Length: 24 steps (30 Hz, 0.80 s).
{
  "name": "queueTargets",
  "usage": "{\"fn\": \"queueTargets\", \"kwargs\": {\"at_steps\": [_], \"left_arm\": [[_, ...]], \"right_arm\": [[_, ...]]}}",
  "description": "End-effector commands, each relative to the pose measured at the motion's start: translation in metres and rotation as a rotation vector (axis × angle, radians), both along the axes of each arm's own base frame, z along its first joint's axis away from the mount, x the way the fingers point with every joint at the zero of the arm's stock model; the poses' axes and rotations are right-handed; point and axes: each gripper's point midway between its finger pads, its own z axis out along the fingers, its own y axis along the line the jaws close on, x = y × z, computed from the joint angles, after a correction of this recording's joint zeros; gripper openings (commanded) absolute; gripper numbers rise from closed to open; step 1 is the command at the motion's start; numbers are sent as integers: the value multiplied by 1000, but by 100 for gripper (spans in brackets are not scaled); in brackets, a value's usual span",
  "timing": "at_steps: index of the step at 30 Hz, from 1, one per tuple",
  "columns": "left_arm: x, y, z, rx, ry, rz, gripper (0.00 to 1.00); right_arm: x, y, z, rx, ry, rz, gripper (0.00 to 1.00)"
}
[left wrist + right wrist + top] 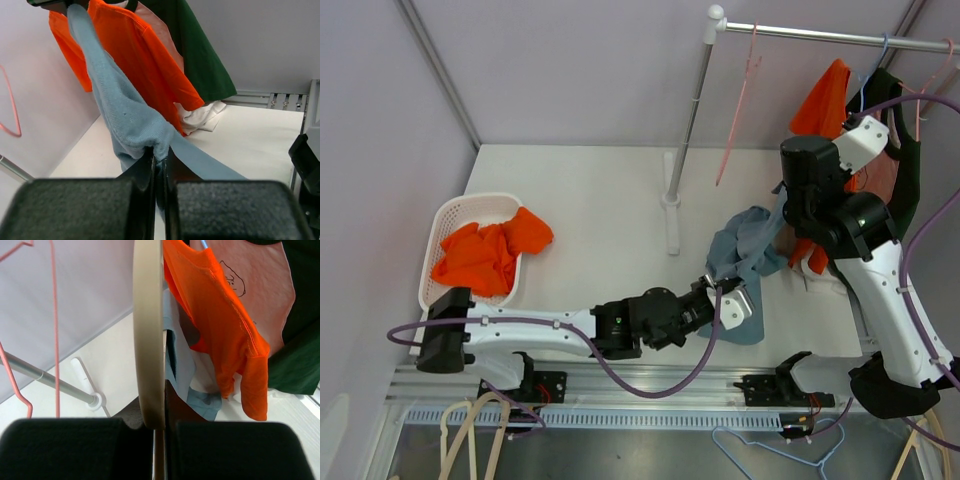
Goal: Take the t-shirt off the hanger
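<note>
The light blue t-shirt (747, 243) hangs bunched between the two arms, low over the white table. In the left wrist view it stretches up and to the left as a taut band (120, 110). My left gripper (160, 156) is shut on a fold of its lower edge; from above it sits at the cloth's left side (716, 284). My right gripper (160, 426) is shut on the cream hanger (148, 335), which rises straight from the jaws. Blue cloth (181, 362) hangs just right of that hanger. In the top view the hanger is hidden behind the right arm.
A clothes rail (820, 36) on a pole (686, 125) carries a bare pink hanger (738, 105) and orange (823, 100), pink and dark green garments (910, 170). A white basket (480, 197) holding orange clothes sits at the left. Loose hangers (470, 430) lie by the near edge.
</note>
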Motion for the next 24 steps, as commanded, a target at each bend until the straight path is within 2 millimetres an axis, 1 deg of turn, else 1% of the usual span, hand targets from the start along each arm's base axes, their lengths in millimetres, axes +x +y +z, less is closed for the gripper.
{"fn": "queueTargets", "kwargs": {"at_steps": [1, 2, 3, 4, 5, 6, 7, 8, 9, 10, 11, 12, 13, 14, 16, 17, 18, 19, 20, 21, 22, 23, 24], "left_arm": [[1, 5, 33, -82, 35, 2, 1], [-4, 6, 35, -84, 51, -18, 1], [-13, 14, 45, -101, 51, -46, 1], [-18, 18, 48, -107, 53, -55, 1], [-23, 23, 45, -98, 57, -61, 1], [-37, 34, 50, -109, 60, -84, 1], [-41, 41, 51, -111, 69, -79, 1], [-47, 48, 43, -102, 80, -81, 1], [-62, 60, 41, -109, 96, -109, 1], [-65, 68, 40, -121, 116, -101, 1], [-72, 73, 26, -114, 151, -109, 1], [-82, 78, 11, -101, 172, -128, 1], [-83, 88, 14, -130, 196, -128, 1], [-88, 91, 1, -126, 237, -127, 1], [-91, 95, -15, -104, 264, -134, 1], [-93, 93, -19, -100, 278, -140, 1], [-94, 91, -24, -87, 279, -140, 1], [-94, 88, -27, -83, 279, -137, 1], [-94, 83, -34, -66, 272, -127, 1], [-90, 81, -37, -73, 258, -100, 1], [-87, 78, -30, -113, 246, -95, 1], [-80, 73, -37, -89, 219, -70, 1], [-78, 68, -35, -90, 215, -79, 1]], "right_arm": [[0, -2, 20, 42, -93, -19, 0], [1, -3, 20, 37, -92, -24, 0], [3, -3, 18, 31, -91, -27, 0], [5, -8, 16, 23, -84, -43, 0], [7, -8, 15, 35, -79, -34, 0], [12, -10, 12, 41, -75, -31, 0], [15, -13, 10, 45, -67, -25, 0], [20, -20, 7, 65, -57, -24, 0], [24, -22, 6, 72, -58, -20, 0], [26, -25, 6, 75, -56, -21, 0], [27, -34, 6, 75, -55, -41, 0], [31, -34, 8, 81, -64, -33, 0], [34, -36, 6, 77, -54, -34, 0], [36, -44, 6, 82, -51, -52, 0], [45, -40, 3, 105, -40, -17, 0], [46, -37, 2, 114, -36, -1, 0], [48, -28, -1, 143, -25, 44, 0], [48, -22, 0, 164, -27, 73, 0], [47, -17, 0, 179, -25, 98, 0], [45, -11, 0, 198, -27, 122, 0], [42, -4, 0, 211, -24, 152, 0], [35, -2, 5, 219, -38, 166, 0], [31, -1, 6, 214, -40, 178, 0]]}}
